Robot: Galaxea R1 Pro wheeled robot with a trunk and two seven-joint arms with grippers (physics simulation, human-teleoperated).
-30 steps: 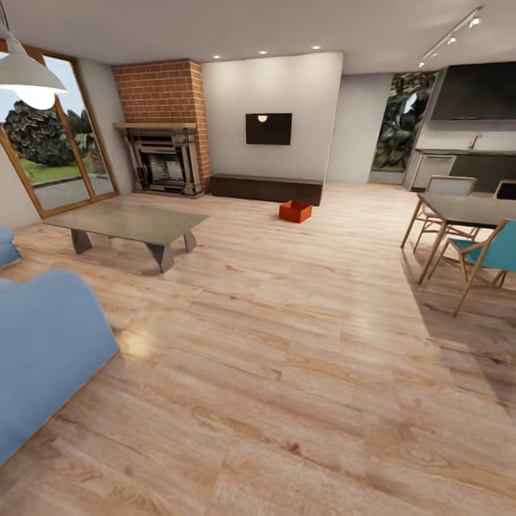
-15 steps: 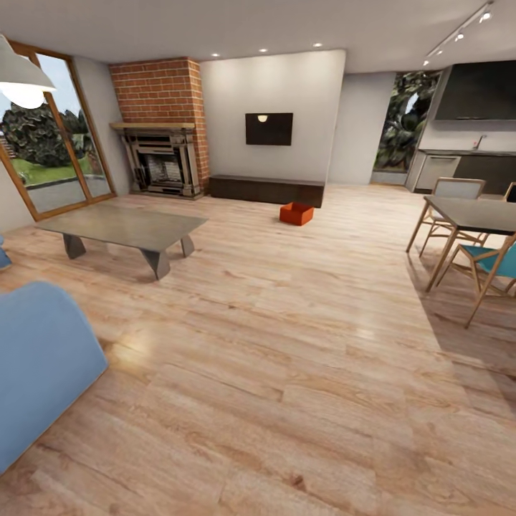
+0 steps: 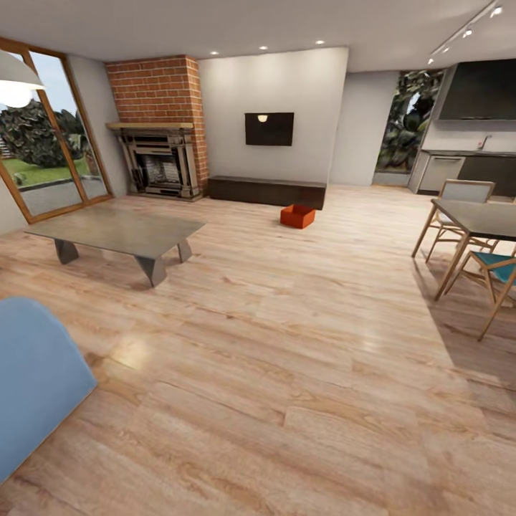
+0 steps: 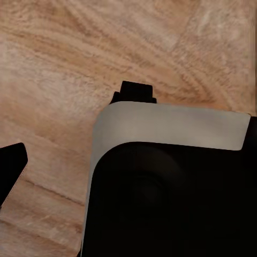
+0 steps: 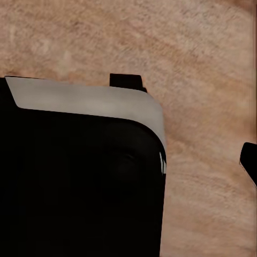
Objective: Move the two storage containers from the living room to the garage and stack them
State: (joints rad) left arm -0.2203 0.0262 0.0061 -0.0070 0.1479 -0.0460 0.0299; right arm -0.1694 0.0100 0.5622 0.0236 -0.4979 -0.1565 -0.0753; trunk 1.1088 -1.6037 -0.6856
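One orange-red rectangular open-top plastic bin (image 3: 297, 216) is on view, standing on the light wood-plank floor (image 3: 287, 358) at the far side of the living room, just in front of the right end of the low dark cabinet (image 3: 266, 190) under the black wall television (image 3: 269, 128). A second bin cannot be made out; at this range the single orange shape could possibly be two nested or close together, and that is not resolvable.

The bin lies well ahead of the robot and slightly right of the head view's centre, with open floor between. Its long axis appears to run obliquely, angled away to the right. On that bearing the right arm would be judged marginally the nearer, though the difference is slight until the base closes in.

Both wrist cameras look down at wood planks past dark robot housing with a pale grey band (image 4: 171, 126). Whether either claw is released or clenched cannot be told from these views.

Surroundings: a red brick fireplace (image 3: 159, 129) stands left of the cabinet, a grey low table (image 3: 115, 231) at left, a blue sofa corner (image 3: 32, 380) nearest at left, a dining table with wooden chairs (image 3: 469, 236) at right. The approach path is judged unobstructed.
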